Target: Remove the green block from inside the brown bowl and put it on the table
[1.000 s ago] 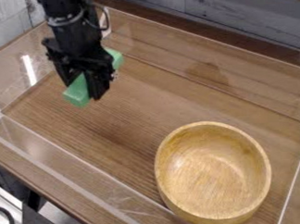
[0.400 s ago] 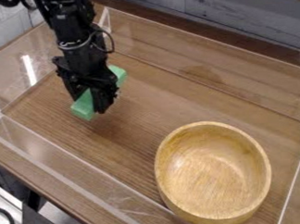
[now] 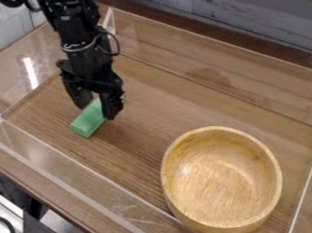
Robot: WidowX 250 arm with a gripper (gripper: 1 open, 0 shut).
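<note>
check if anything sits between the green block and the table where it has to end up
Nothing visible does. The green block already lies on the table, well left of the brown bowl, which is empty. The claw stands open right over the block's far end.

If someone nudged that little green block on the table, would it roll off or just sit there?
The green block looks flat-sided and bar-shaped, so it would probably slide, not roll. It seems rigid and likely light, being far smaller than the brown bowl. Its matte surface on the wood-grain table suggests little slipperiness.
</note>
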